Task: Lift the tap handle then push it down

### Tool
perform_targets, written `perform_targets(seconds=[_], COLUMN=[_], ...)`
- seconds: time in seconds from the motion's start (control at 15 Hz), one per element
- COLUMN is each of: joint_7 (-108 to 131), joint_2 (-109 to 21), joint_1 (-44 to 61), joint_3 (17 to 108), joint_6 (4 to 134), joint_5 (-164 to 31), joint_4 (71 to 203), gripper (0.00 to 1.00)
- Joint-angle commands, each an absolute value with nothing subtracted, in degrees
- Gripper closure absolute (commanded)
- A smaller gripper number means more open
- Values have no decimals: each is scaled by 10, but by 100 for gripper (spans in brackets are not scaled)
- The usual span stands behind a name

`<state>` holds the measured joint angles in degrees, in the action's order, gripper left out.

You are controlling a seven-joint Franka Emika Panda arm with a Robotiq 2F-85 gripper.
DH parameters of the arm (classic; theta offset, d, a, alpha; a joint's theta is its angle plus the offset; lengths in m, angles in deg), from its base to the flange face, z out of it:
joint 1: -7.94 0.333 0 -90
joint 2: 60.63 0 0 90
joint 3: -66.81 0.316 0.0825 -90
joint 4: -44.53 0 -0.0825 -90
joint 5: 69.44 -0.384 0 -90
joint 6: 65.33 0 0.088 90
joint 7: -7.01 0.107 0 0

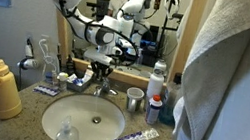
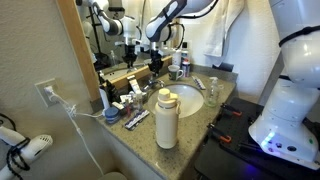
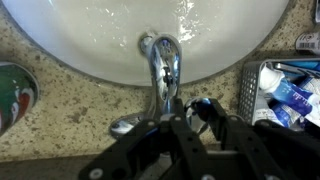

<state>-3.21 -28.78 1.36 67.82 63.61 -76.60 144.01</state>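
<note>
With the fingers (image 3: 178,125) drawn together at the tap handle (image 3: 165,80) on the rear rim of the sink (image 3: 90,50), the lift seems to be the step in hand, needing a gentle upward pull before the push down.

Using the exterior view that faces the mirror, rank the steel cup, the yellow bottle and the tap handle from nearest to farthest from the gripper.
1. Tap handle: right at the gripper, at the back of the basin.
2. Steel cup: a little way off, toward the picture's right.
3. Yellow bottle: far off near the picture's left edge, toward the camera.
</note>
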Motion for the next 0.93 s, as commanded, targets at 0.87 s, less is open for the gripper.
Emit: perform_targets(seconds=[0.87], joint_7=[-26], joint_2=[-300], joint_1=[29], joint_3=[720], joint_6=[595], joint_5=[-805], joint_4=[1479], gripper=[93])
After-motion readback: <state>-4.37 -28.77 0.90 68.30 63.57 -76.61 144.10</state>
